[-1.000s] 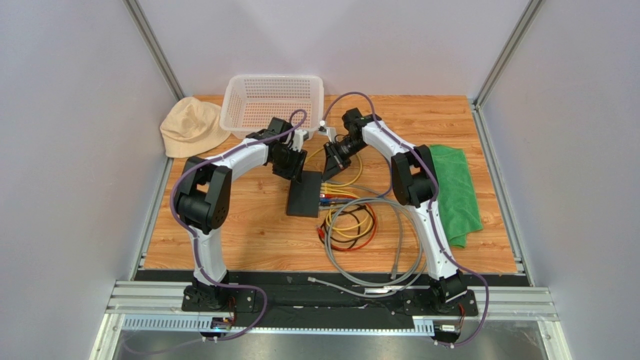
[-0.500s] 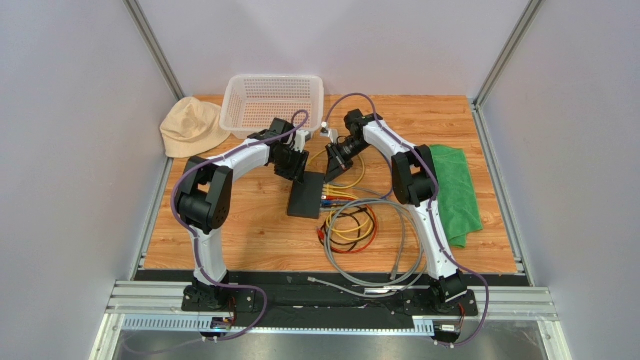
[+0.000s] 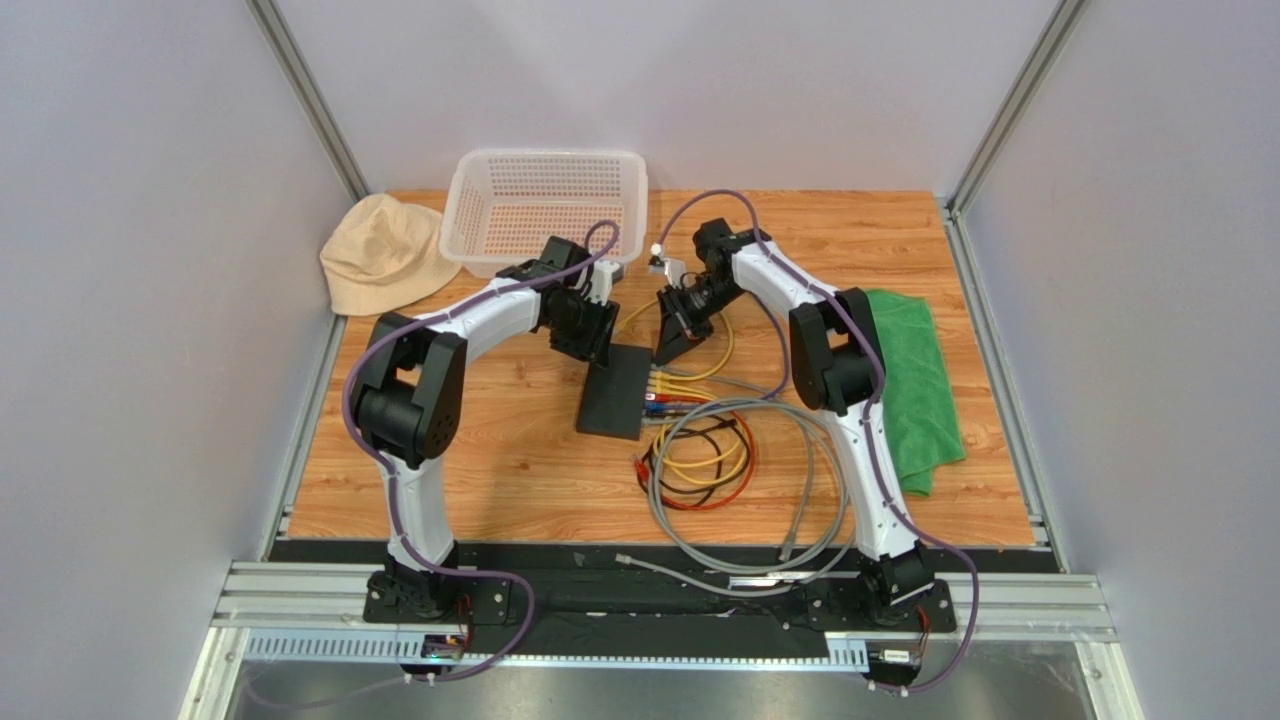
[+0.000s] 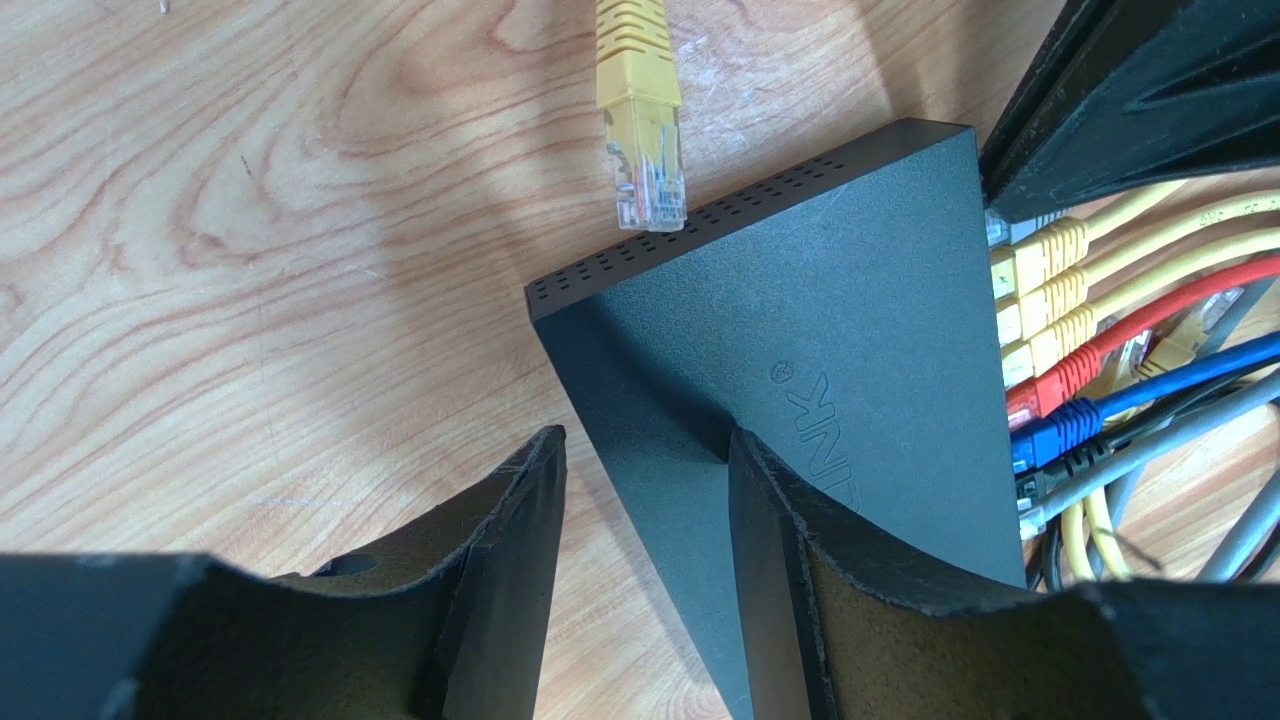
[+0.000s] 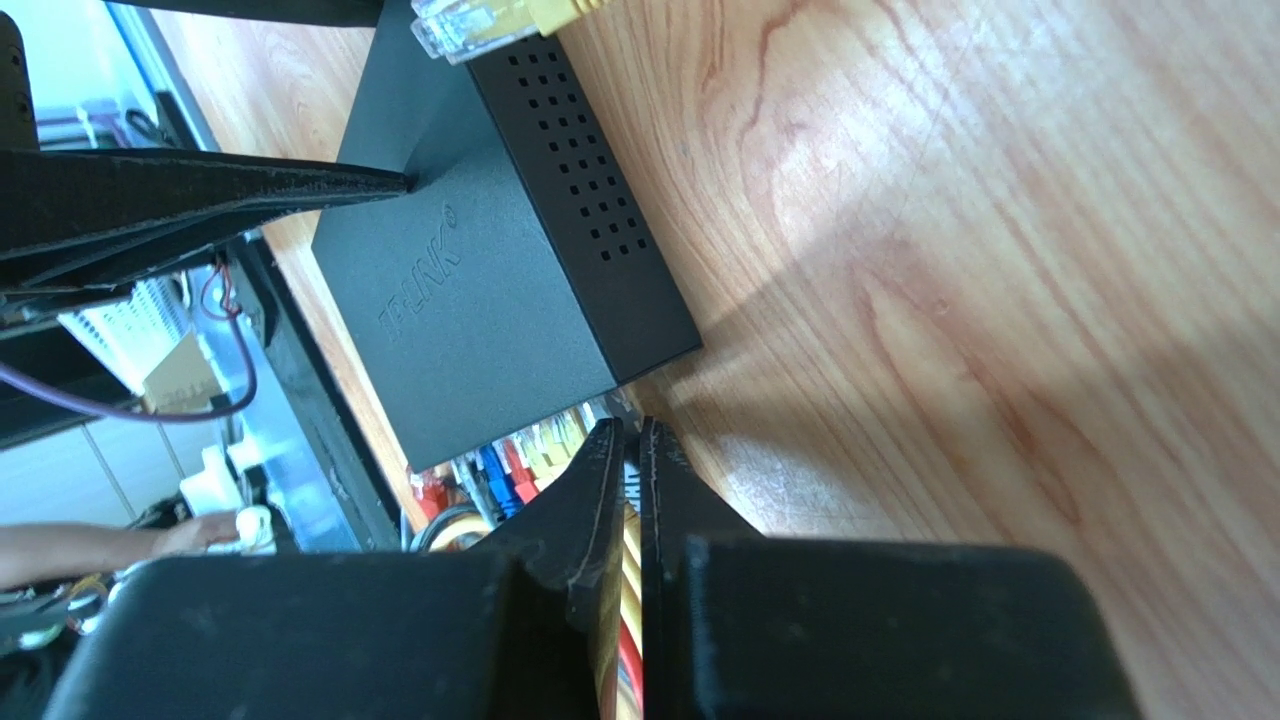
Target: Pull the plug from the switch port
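right gripper (image 5: 637,435) is at the port row, left gripper (image 4: 643,450) straddles the switch (image 3: 615,387) edge.
The switch lies flat on the table (image 3: 496,480), mid-scene, long axis roughly near-far with the ports facing right. The plugged cables (image 3: 706,450) fan out rightward, so I'd judge the pull goes right, away from the box. The right arm is nearer: its fingers are pressed together, tips at the far end of the port row beside the yellow plugs (image 4: 1037,270). A yellow sliver shows between them, but I can't tell if a plug is pinched. The left fingers stand about half apart and hold nothing, one over the switch top, the other over bare wood to its left. Contact with the lid is unclear. A loose yellow plug (image 4: 642,150) lies at the far corner, unplugged. The sockets and latch tabs are hidden.
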